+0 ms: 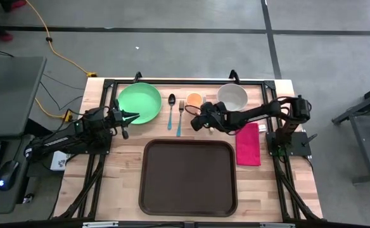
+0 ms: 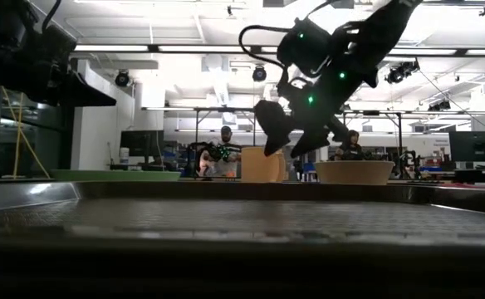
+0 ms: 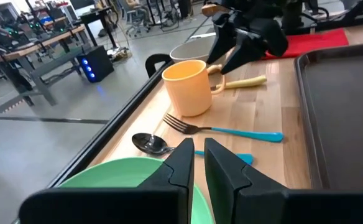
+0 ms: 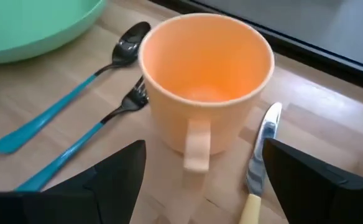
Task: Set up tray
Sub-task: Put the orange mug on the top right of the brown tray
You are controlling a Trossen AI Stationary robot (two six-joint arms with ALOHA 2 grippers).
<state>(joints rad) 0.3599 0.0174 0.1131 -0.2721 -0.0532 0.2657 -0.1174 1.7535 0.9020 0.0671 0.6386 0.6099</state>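
Both grippers sit beyond the tray; right gripper gapes wide; left gripper nearly closed, empty.

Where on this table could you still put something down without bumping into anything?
The tray is bare inside. Bare wood lies between the tray and the table's left edge, and in front of the red napkin. The far row is crowded: green plate, spoon, fork, orange cup, bowl, with the right gripper open by the cup.

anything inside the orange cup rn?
No. The right wrist view looks down into the orange cup: its bottom is bare. The open right gripper hangs above its handle side, with the knife beside it. What is under the cup cannot be seen.
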